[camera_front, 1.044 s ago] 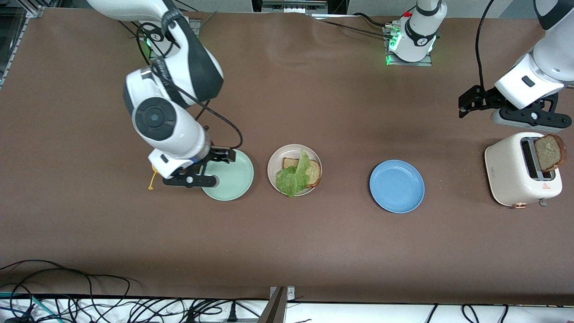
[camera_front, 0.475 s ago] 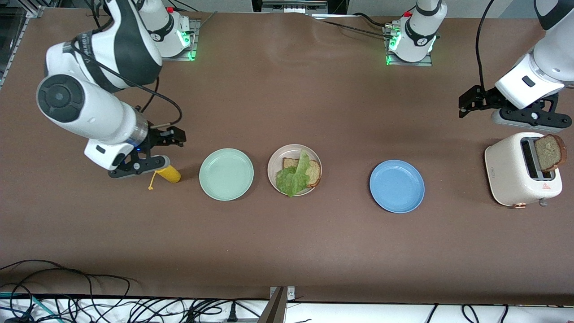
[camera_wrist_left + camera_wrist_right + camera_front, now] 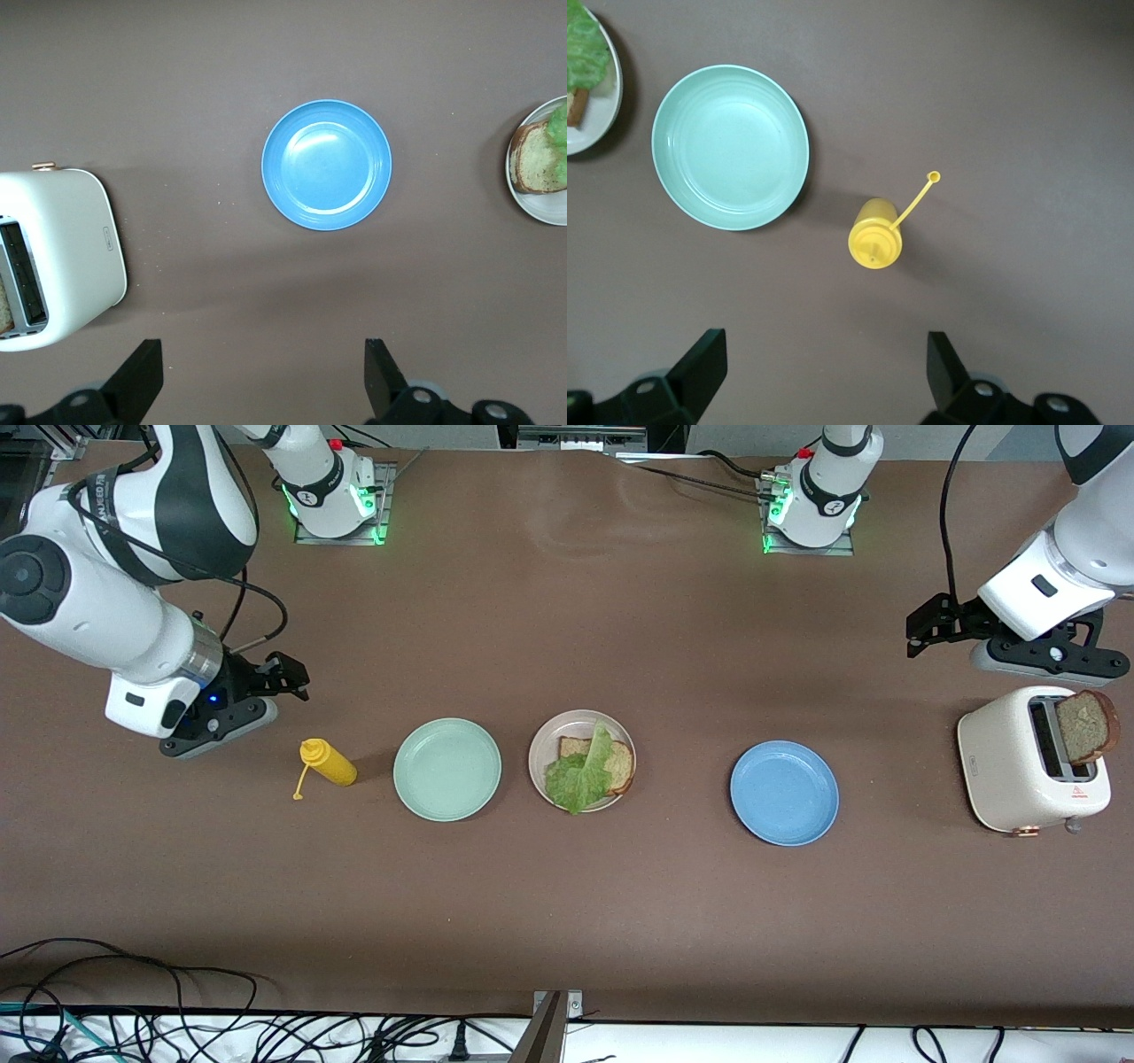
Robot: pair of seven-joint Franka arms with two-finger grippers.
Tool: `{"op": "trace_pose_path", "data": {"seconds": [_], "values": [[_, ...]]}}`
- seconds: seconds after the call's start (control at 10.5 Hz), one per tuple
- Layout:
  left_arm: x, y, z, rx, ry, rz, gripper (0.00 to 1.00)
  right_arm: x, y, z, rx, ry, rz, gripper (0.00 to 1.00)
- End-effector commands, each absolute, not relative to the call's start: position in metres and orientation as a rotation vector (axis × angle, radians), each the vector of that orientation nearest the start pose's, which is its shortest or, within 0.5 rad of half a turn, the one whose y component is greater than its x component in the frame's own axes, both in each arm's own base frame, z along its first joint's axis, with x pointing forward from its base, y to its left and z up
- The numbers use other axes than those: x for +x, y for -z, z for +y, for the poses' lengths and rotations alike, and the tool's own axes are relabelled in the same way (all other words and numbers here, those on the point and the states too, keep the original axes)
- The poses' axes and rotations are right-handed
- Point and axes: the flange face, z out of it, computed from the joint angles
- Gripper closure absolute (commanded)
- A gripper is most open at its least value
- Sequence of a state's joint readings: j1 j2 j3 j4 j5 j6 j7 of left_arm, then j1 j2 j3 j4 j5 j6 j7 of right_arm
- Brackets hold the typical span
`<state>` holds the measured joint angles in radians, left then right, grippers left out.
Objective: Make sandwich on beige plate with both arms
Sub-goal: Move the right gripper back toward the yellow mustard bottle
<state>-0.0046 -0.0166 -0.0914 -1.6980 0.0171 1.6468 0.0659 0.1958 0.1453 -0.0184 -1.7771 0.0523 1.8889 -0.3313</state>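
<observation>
A round, shallow pinkish-beige plate (image 3: 582, 761) sat near the middle of the brown counter (image 3: 567, 886), carrying one brown wholegrain toast slice (image 3: 617, 766) with a ruffled green lettuce leaf (image 3: 578, 776) draped over it — no second slice lay on top. The other wholegrain toast slice (image 3: 1086, 727) stood tilted in the slot of a cream-white toaster (image 3: 1019, 769) at the left arm's end of the counter. A round blue plate (image 3: 784, 793) lay between the toaster and the beige plate; a round mint-green plate (image 3: 447, 769) lay just beside the beige plate toward the right arm's end, with an upright yellow squeeze bottle (image 3: 328, 763) near it, its cap dangling on a strap.

The left gripper (image 3: 921, 631) hung over bare counter beside the toaster, jaws wide and empty. The right gripper (image 3: 282, 677) hung over bare counter near the bottle — jaws likewise wide, holding nothing.
</observation>
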Motion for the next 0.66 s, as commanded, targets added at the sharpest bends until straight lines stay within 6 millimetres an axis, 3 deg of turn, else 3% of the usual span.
{"op": "trace_pose_path", "data": {"seconds": [0.0, 0.38, 0.57], "values": [[0.549, -0.585, -0.052, -3.137, -0.065, 0.243, 0.0, 0.574, -0.455, 0.095, -2.949, 0.039, -0.961, 0.0], [0.549, -0.585, -0.052, -3.136, -0.065, 0.245, 0.0, 0.56, -0.422, 0.061, -2.881, 0.147, -1.127, 0.0], [0.549, -0.585, -0.052, -3.136, -0.065, 0.247, 0.0, 0.558, -0.407, 0.032, -2.744, 0.216, -1.148, 0.0]]}}
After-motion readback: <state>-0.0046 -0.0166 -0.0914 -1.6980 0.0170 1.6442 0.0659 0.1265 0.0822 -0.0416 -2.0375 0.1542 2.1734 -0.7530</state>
